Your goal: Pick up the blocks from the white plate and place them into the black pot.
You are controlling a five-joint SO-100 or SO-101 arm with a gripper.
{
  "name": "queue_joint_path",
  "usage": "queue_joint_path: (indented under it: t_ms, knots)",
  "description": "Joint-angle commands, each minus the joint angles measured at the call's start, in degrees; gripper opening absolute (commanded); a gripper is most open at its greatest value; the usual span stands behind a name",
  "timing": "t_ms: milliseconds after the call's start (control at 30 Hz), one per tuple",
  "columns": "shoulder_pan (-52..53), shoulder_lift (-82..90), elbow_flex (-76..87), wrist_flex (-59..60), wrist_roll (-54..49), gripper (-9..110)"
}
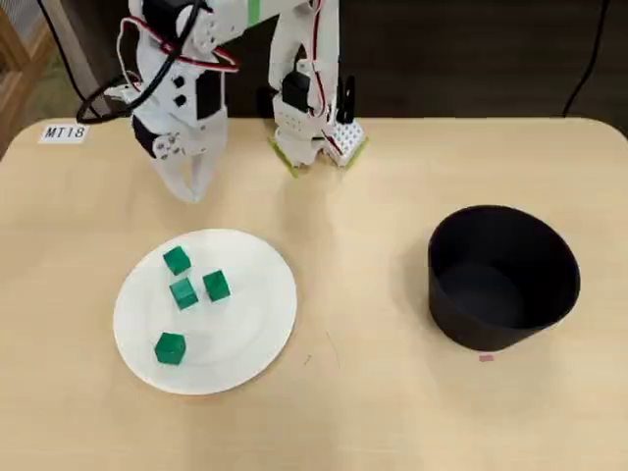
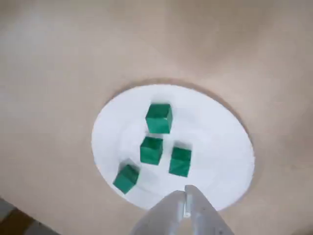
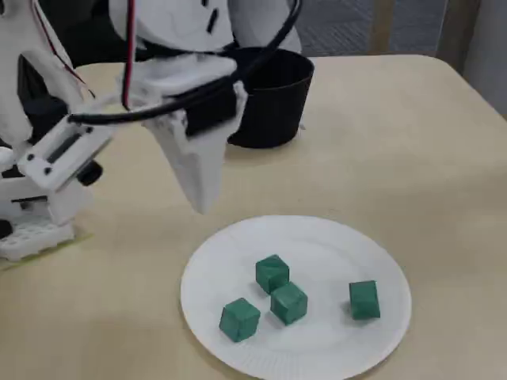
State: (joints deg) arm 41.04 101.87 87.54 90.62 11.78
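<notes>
Several small green cubes lie on the white plate (image 1: 250, 329): three close together (image 1: 183, 293) and one apart (image 1: 170, 348). The wrist view shows them too (image 2: 151, 150) on the plate (image 2: 220, 147), and so does the fixed view (image 3: 288, 303), (image 3: 317, 245). The black pot (image 1: 502, 278) stands at the right of the overhead view, empty inside; in the fixed view it (image 3: 273, 95) is behind the arm. My gripper (image 1: 191, 188) hovers above the table just beyond the plate's far rim, shut and empty. It also shows in the wrist view (image 2: 186, 198) and the fixed view (image 3: 200, 202).
The arm's base (image 1: 316, 137) is fixed at the table's back edge. A paper label (image 1: 65, 132) lies at the back left. Bare table lies between the plate and the pot.
</notes>
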Motion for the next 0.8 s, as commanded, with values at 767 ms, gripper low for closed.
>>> queue_joint_path:
  t_ms: [767]
  knots:
    - [-0.44, -15.91, -1.58, -5.54, -7.65, 25]
